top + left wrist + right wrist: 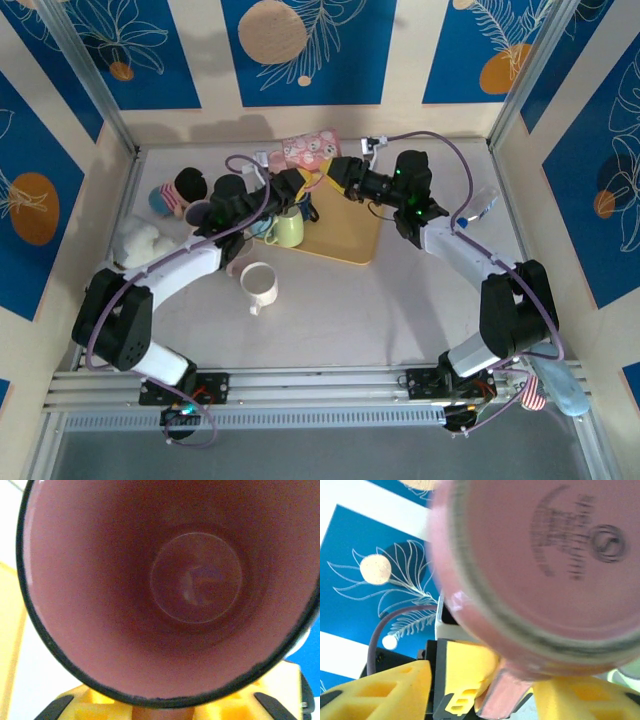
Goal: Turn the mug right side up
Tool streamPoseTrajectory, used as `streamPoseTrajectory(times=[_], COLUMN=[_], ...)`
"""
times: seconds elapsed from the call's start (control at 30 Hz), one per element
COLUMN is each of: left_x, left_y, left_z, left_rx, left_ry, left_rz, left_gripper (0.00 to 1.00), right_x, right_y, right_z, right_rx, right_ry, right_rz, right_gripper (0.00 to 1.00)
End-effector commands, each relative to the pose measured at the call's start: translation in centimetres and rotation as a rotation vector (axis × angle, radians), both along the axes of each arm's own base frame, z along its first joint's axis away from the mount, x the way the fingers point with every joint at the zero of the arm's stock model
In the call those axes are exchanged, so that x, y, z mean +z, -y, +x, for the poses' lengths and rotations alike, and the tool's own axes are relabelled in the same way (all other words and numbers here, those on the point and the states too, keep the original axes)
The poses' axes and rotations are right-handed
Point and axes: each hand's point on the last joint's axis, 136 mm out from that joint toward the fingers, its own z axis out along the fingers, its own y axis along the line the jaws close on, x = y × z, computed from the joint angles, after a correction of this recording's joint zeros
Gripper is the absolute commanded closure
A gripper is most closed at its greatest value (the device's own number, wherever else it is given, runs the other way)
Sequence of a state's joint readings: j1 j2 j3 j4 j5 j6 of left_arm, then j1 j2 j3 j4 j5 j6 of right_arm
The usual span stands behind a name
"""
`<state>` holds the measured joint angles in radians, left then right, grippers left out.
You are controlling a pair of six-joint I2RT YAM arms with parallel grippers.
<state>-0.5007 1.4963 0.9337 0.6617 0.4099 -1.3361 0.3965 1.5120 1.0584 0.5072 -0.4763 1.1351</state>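
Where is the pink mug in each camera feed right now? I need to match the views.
Top external: pink ceramic mug, upper centre, near the back wall.
Left wrist: the mug, centre, open mouth facing the camera.
Right wrist: the mug, upper right, stamped base facing the camera.
Shared landmark: blue leaf-print wall panel, in top external and right wrist.

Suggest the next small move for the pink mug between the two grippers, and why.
Probably back the right gripper slowly off the pink mug. Its fingers stand apart below the stamped base, while the left gripper sits at the rim, its camera looking into the mug's mouth. Whether that grip is firm I cannot tell, so go gently.
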Motion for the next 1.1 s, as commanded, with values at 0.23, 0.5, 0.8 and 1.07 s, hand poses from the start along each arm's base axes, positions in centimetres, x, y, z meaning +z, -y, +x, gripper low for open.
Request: streamPoseTrajectory(times=[0.23, 0.5, 0.8, 1.07], left_x=[3.1, 1.0, -1.8, -3.2], left_y=[-0.2, -0.8, -2.2, -3.1], left_z=[-1.1, -3.3, -7.2, -10.6], left_rx=[-0.007, -0.071, -0.2, -0.291], left_ry=[0.178, 0.226, 0.339, 0.399], left_rz=[0.052, 0.328, 0.684, 0.888], left_gripper=[1.0, 1.0, 1.0, 1.0], right_x=[-1.3, -4.6, -8.1, -9.6], right_y=[3.8, 9.1, 13.1, 13.4], right_z=[-1.2, -2.4, -3.1, -2.8], right_rx=[-0.089, -0.198, -0.236, -0.217], right_ry=[0.023, -0.038, -0.15, -0.209], right_rz=[-0.216, -0.444, -0.545, -0.527], right_gripper=[0.22, 0.23, 0.23, 0.23])
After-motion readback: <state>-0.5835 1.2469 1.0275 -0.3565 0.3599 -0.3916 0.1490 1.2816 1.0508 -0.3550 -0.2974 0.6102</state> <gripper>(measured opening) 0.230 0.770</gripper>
